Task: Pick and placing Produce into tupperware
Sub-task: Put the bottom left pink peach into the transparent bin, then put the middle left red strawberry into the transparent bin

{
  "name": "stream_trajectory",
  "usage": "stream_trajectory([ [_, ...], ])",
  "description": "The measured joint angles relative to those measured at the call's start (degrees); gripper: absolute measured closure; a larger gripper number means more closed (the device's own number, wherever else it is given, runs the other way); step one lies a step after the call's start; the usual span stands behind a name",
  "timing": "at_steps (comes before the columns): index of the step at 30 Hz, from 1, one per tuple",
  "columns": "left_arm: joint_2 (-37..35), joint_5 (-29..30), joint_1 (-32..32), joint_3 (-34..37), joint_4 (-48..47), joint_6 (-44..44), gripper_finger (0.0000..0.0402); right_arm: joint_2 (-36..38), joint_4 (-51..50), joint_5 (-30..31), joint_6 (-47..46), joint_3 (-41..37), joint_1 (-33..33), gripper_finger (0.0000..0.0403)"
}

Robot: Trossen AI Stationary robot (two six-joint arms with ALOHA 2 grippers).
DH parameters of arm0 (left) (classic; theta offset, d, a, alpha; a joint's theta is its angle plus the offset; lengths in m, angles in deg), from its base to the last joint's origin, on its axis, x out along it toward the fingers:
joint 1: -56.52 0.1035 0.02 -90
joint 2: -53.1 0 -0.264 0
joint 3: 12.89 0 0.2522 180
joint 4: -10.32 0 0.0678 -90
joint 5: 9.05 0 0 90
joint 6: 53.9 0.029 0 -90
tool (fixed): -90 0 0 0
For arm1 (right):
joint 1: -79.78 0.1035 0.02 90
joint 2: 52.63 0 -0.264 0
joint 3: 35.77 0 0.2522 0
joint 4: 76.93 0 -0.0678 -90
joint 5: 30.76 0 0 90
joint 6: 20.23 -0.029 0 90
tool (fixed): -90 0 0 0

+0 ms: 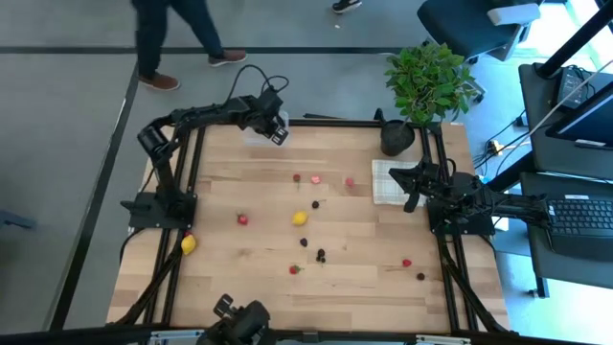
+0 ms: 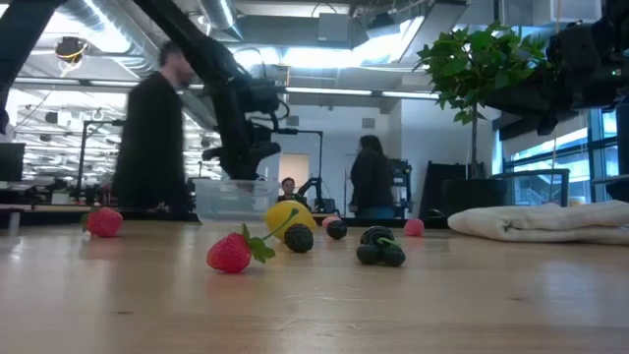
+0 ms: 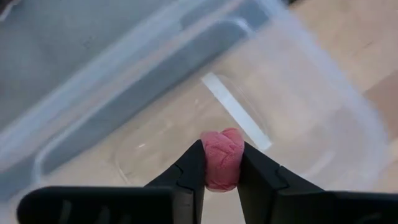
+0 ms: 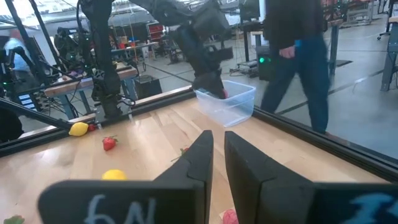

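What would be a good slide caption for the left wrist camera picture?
Left gripper holds a pink bumpy toy berry above the clear plastic rectangular tub.

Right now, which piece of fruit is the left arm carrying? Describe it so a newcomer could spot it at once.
Look to the table's far edge, where the clear plastic tub sits. The left gripper hangs just above the tub, shut on a pink berry. It is the only fruit off the wood; the rest lie scattered on the table.
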Motion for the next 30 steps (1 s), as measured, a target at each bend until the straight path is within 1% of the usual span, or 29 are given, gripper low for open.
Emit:
stream_trajectory([
  [4, 1.2, 0.1, 0.5, 0.0, 0.2, 0.0, 0.0314, 0.0, 0.0, 0.0, -0.1, 0.0, 0.0, 0.0358],
  [15, 0.3, 0.3, 0.8, 0.0, 0.3, 1.9, 0.0274, 0.0, -0.1, 0.0, -0.1, 0.0, 0.0, 0.0358],
  [18, 0.3, 0.5, 1.0, 0.0, 0.3, 3.2, 0.0252, 0.0, -0.1, 0.0, -0.1, 0.0, 0.0, 0.0358],
  [22, -0.5, 0.1, 1.1, -0.7, -1.2, 4.9, 0.0207, 0.0, -0.1, 0.0, -0.1, 0.0, 0.0, 0.0358],
  [26, -4.1, 0.7, 0.3, -3.4, -4.0, 6.5, 0.0167, 0.0, -0.1, 0.0, -0.1, 0.0, 0.0, 0.0358],
  [30, -11.1, 0.9, -1.8, -4.3, -3.8, 9.0, 0.015, 0.0, -0.3, 0.0, -0.1, 0.0, 0.0, 0.0358],
])
